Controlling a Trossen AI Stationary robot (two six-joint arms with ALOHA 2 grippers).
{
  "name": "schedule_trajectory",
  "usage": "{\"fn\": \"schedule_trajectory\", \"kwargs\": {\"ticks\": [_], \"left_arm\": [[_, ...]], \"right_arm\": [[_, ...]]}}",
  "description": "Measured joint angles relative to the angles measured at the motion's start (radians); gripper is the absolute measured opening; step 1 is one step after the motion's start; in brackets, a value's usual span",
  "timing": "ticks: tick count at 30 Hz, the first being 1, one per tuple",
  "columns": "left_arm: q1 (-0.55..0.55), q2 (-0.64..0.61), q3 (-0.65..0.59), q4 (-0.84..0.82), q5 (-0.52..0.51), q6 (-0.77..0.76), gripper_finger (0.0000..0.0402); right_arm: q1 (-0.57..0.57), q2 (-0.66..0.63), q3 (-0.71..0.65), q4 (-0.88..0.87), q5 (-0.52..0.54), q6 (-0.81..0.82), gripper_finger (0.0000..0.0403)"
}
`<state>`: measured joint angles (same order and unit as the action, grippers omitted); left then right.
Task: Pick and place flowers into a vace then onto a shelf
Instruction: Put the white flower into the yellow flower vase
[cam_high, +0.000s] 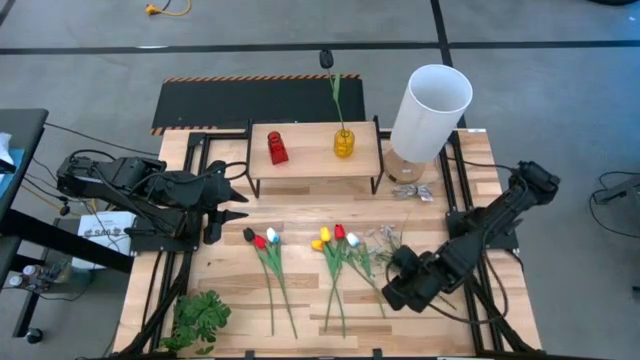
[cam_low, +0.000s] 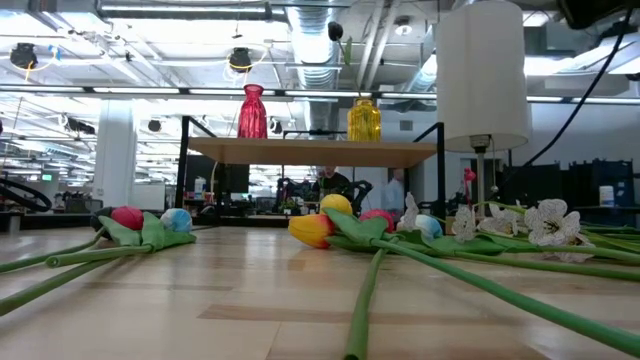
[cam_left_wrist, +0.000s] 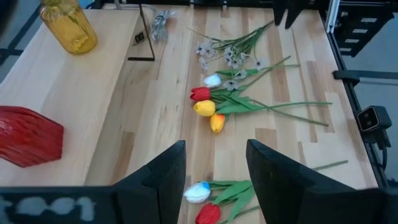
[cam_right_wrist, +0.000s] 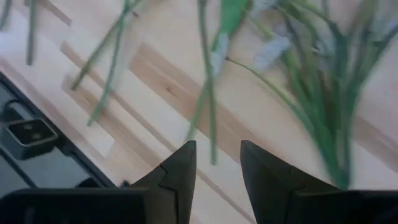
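Tulips (cam_high: 335, 250) lie loose mid-table, heads toward the shelf (cam_high: 312, 150) by the far edge, so the right gripper (cam_high: 398, 275), fingers parted and empty, hangs low over their stems to grasp one, while the left gripper (cam_high: 238, 205) waits open near the left edge.

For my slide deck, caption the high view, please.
Both grippers, left and right, open beside tulips; vases on shelf.
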<state>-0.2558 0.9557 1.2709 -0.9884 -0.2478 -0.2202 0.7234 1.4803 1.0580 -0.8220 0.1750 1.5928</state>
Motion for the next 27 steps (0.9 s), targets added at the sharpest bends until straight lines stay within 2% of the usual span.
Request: {"fn": "schedule_trajectory", "kwargs": {"ticks": [8,12,21,27], "left_arm": [[0.000,0.037,0.000,0.045,-0.002,-0.247,0.0158],[0.000,0.083,0.000,0.070,0.020,-0.310,0.0158],[0.000,0.212,0.000,0.068,0.145,-0.290,0.0158],[0.000,0.277,0.000,0.075,0.184,-0.288,0.0158]], "right_arm": [[-0.039,0.159,0.005,0.138,-0.023,-0.028,0.0117],[-0.056,0.223,0.020,0.164,-0.026,-0.030,0.0117],[-0.104,0.310,0.026,0.187,-0.042,-0.031,0.0117],[-0.119,0.326,0.026,0.192,-0.041,-0.031,0.0117]]}}
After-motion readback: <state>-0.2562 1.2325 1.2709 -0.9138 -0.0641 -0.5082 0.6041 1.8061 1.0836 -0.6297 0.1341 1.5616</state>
